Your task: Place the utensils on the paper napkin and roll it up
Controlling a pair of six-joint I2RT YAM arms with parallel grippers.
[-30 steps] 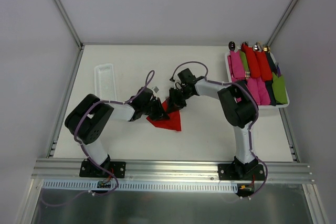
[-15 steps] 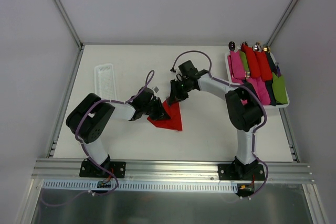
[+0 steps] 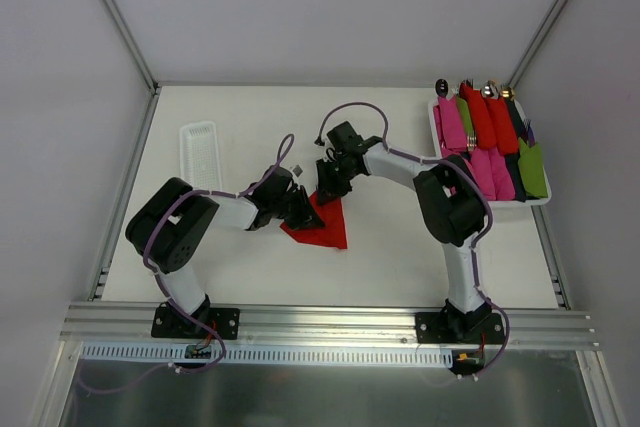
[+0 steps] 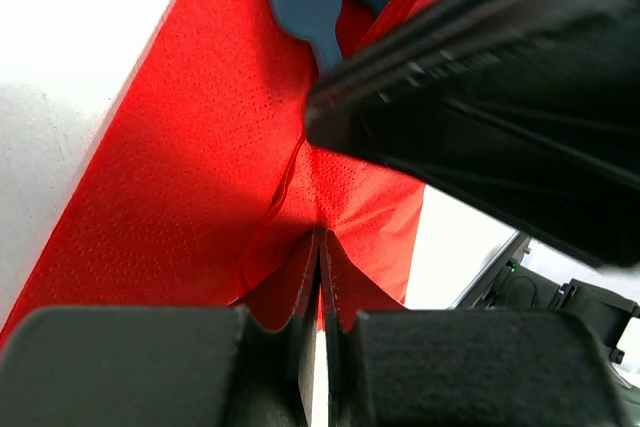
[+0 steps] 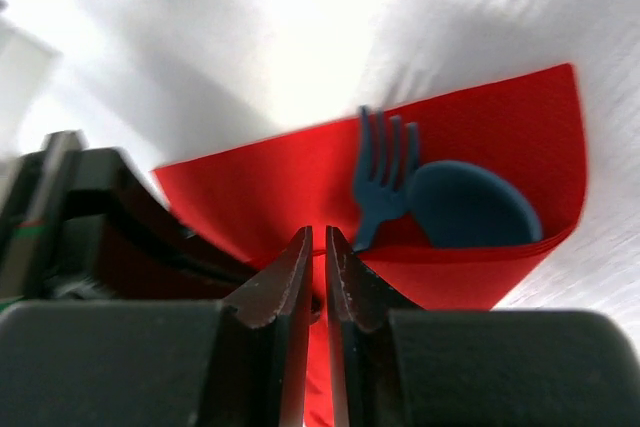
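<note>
The napkin lies at the middle of the desk, folded over the fork and spoon. The left end effector is clamped tight on its edge. The right end effector, nearly closed, pinches the fold. The thin paper may tear if they pull apart, or the utensils may slide out.

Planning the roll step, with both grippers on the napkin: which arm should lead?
Right, probably. The right gripper pinches the napkin fold covering the fork and spoon handles, so it can carry that over. The left gripper only pinches a pleat away from the fork head, so it anchors.
</note>
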